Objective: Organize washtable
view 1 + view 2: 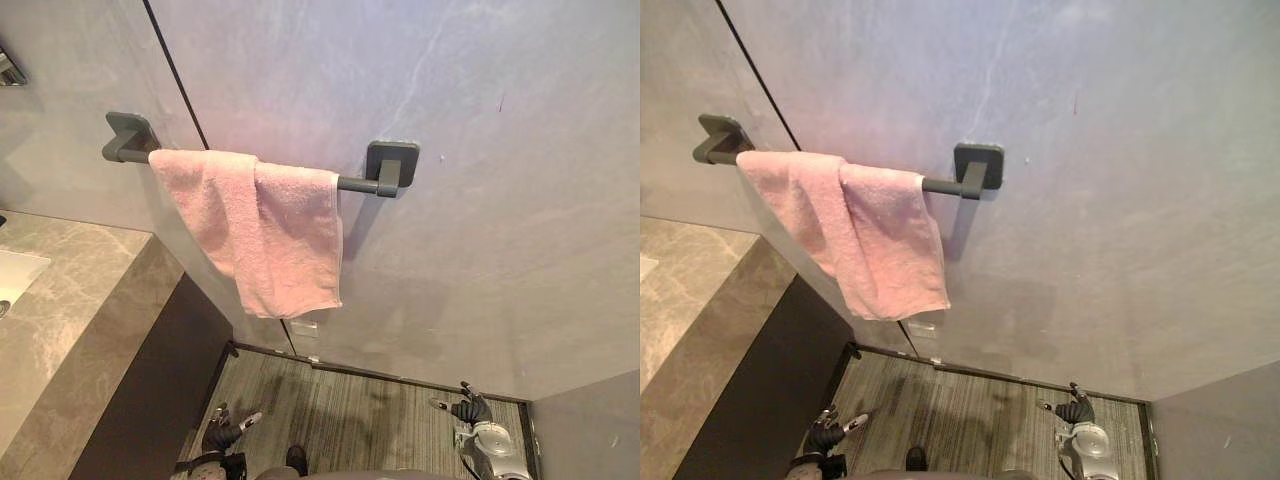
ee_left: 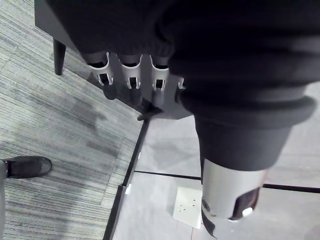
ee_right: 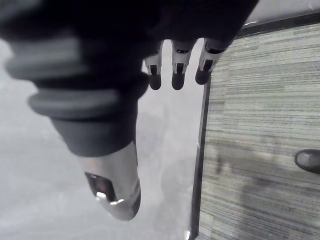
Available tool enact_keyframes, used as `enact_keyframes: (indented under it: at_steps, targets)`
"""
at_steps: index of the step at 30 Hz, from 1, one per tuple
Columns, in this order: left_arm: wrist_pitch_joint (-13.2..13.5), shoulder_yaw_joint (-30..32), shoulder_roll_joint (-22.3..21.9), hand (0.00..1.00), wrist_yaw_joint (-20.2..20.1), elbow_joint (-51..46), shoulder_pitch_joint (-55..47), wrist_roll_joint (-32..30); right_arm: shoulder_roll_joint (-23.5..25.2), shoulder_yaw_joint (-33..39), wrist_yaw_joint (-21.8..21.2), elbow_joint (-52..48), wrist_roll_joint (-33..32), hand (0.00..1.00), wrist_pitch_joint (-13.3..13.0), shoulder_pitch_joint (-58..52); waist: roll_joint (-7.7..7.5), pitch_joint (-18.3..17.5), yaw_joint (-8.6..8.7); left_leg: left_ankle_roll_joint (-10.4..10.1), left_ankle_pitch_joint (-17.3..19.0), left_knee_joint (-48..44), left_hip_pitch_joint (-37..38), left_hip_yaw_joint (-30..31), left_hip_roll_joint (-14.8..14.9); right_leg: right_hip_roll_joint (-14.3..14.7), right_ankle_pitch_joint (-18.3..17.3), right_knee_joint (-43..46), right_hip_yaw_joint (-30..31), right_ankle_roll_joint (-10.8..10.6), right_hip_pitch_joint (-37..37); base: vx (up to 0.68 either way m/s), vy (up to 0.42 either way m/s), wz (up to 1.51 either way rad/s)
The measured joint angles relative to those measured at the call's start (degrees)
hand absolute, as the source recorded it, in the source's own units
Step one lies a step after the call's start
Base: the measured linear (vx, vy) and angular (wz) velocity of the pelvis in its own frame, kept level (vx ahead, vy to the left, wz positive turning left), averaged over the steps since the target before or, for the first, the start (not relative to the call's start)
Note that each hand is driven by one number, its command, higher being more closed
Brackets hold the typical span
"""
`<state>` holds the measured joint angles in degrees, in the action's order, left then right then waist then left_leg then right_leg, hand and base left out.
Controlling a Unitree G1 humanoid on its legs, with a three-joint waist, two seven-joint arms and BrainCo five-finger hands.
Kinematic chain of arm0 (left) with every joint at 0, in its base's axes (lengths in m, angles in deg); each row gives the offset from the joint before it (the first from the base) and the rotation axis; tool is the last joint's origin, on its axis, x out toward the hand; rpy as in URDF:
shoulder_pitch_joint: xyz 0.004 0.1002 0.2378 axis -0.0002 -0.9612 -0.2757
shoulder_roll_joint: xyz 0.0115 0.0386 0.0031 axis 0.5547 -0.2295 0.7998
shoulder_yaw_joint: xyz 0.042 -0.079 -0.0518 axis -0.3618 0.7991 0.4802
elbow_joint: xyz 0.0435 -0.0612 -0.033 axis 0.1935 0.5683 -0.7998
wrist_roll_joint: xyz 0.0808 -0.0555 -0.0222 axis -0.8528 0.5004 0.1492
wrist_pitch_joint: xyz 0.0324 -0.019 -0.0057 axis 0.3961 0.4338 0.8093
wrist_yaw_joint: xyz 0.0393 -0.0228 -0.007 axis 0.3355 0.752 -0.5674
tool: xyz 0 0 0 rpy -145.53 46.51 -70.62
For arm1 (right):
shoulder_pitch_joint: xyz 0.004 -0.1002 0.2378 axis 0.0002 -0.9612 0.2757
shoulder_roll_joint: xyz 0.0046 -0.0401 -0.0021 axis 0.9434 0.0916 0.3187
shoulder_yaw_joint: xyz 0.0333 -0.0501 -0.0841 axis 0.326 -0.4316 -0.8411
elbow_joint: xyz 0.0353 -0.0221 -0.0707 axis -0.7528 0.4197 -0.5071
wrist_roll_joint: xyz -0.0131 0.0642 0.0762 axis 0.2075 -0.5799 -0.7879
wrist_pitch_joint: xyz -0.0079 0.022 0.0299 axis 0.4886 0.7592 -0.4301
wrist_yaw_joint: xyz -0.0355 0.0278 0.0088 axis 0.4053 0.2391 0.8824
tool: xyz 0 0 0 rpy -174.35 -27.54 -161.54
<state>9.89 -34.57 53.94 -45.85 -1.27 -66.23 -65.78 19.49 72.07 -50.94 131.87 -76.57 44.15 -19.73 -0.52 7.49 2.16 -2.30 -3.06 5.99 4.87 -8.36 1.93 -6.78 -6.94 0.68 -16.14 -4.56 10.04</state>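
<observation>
A pink towel (image 1: 270, 230) hangs folded over a dark grey wall bar (image 1: 355, 184), bunched toward the bar's left end. To the left lies the stone washtable top (image 1: 70, 300), with a white basin (image 1: 15, 275) at its edge. Both hands hang low near the striped floor, far below the towel. My left hand (image 1: 222, 432) is beside the dark cabinet front, and its fingers (image 2: 131, 75) are relaxed and hold nothing. My right hand (image 1: 470, 408) hangs by the right wall, its fingers (image 3: 176, 70) straight and empty.
A dark cabinet (image 1: 160, 390) fills the space under the washtable. A chrome fixture (image 1: 8, 70) juts from the wall at upper left. A white wall socket (image 2: 189, 206) sits low on the grey wall beneath the towel. Striped grey flooring (image 1: 370, 415) lies between the walls.
</observation>
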Motion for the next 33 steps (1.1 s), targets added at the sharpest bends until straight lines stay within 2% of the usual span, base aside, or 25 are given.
enact_keyframes:
  at_steps: [4,8,16,21,24,25,26,27,28,29,30,31,32,33]
  targets:
    - [-0.05,-0.1,-0.01,0.0,0.08,-0.35,0.02,0.06,0.05,3.01,0.78,-0.01,-3.97,0.0,0.2,-0.28,-0.63,0.35,0.04,0.0,0.0,-0.02,-1.06,0.62,-0.35,-0.2,-0.03,-0.39,-0.95,-0.09,-0.1,0.05,-0.008,0.09]
    - [-0.43,-1.02,0.02,0.0,0.14,-1.0,-0.03,0.1,0.12,3.04,0.9,-0.02,-5.44,0.0,0.37,-0.05,-1.1,0.46,-0.04,-0.01,-0.02,-0.03,-0.91,1.34,-0.64,-0.31,-0.03,-0.67,-1.72,-0.1,0.63,0.05,-0.013,0.14]
    - [-0.44,-2.4,0.06,0.0,0.15,-1.09,-0.09,0.15,1.01,2.52,0.89,-0.02,-5.37,0.0,0.37,0.82,-0.76,0.43,-0.05,-0.28,-0.24,-0.02,-0.41,1.83,-0.47,-0.29,-0.03,0.25,-2.43,-0.09,1.05,-0.01,-0.012,0.04]
    - [-0.49,-2.37,0.06,0.0,0.15,-1.1,-0.07,0.3,0.97,2.24,0.92,0.0,-5.36,0.0,0.45,0.75,0.1,0.97,0.02,-0.42,-1.22,-0.05,-0.97,3.26,-0.47,-0.3,-0.04,1.27,-3.04,-0.07,0.5,-0.1,-0.015,0.1]
    - [-0.41,-2.35,0.05,0.0,0.18,-2.69,0.28,0.73,0.66,2.18,1.51,-0.03,-5.41,0.0,0.52,1.04,0.88,2.06,-0.32,-0.49,-3.61,-0.48,-4.8,6.51,-0.46,0.02,-0.1,2.29,-6.36,0.04,-1.42,-0.14,-0.038,0.64]
    - [-0.41,-2.32,0.02,0.0,0.28,-3.9,0.73,0.89,0.26,2.18,1.96,-0.05,-5.51,0.0,0.53,1.9,1.29,3.53,-1.04,-0.81,-4.94,-0.52,-6.43,7.98,-0.14,-0.08,-0.3,3.86,-7.83,0.4,-3.18,-0.11,-0.02,0.54]
    - [-0.42,-2.28,0.02,0.0,0.37,-4.13,0.97,0.92,0.17,2.18,2.07,-0.07,-5.55,0.0,0.54,2.29,1.47,3.73,-1.52,-0.93,-5.57,-0.54,-7.41,8.46,0.03,-0.07,-0.41,4.65,-8.46,0.57,-4.22,-0.17,-0.037,0.69]
    - [-0.51,-2.35,0.03,0.0,0.95,-5.03,1.13,1.35,0.16,1.81,2.6,-0.39,-6.02,0.0,0.55,3.13,1.57,3.8,-1.78,-1.37,-7.8,-1.46,-10.5,9.64,0.1,0.19,-0.72,6.37,-9.94,1.11,-6.46,-0.25,-0.071,0.87]
    - [-0.49,-3.0,0.06,0.0,1.33,-7.01,1.57,1.5,0.21,1.46,3.14,-1.38,-6.52,0.0,0.53,3.8,1.25,3.81,-1.56,-3.91,-11.51,-1.12,-13.88,11.07,-0.09,-0.62,0.17,6.72,-11.63,2.84,-9.31,-0.24,-0.057,0.89]
    - [-0.45,-3.04,0.04,0.0,1.34,-7.74,2.09,1.65,0.34,1.47,3.17,-2.18,-6.6,0.0,0.49,4.0,0.77,4.19,-1.77,-3.6,-9.67,-3.75,-14.95,9.46,-0.18,-1.22,0.28,6.35,-12.44,3.04,-9.82,-0.18,-0.026,0.73]
    - [-0.8,-2.76,-0.53,0.0,1.32,-7.84,2.34,1.81,1.12,1.58,3.19,-3.76,-7.14,0.0,0.27,4.71,0.44,4.72,-1.71,0.87,0.56,-16.61,-17.59,2.85,0.76,-2.15,0.58,6.99,-13.72,3.05,-10.14,-0.1,0.059,0.4]
    - [-0.93,-2.77,-1.3,0.0,1.22,-7.95,1.96,1.8,1.47,1.82,3.22,-6.33,-7.86,0.0,0.31,4.16,0.52,4.73,-1.64,1.81,8.44,-29.29,-17.3,-4.46,3.62,-3.1,0.59,9.02,-14.26,3.04,-9.65,-0.1,0.071,0.35]
    - [-0.93,-2.77,-1.6,0.0,1.18,-7.95,1.84,1.79,1.74,1.93,3.24,-7.28,-8.02,0.0,0.32,3.77,0.76,4.69,-1.44,1.15,10.08,-32.03,-16.43,-6.46,5.0,-3.23,0.59,9.66,-14.93,3.04,-9.34,-0.11,0.095,0.38]
    - [-0.92,-2.77,-2.36,0.0,1.07,-7.94,1.89,1.9,1.91,2.35,3.23,-8.85,-8.63,0.0,0.2,2.64,1.73,4.3,-1.1,-0.3,12.63,-36.14,-15.93,-9.17,7.95,-3.12,0.52,11.33,-16.78,3.0,-9.23,-0.2,0.123,0.55]
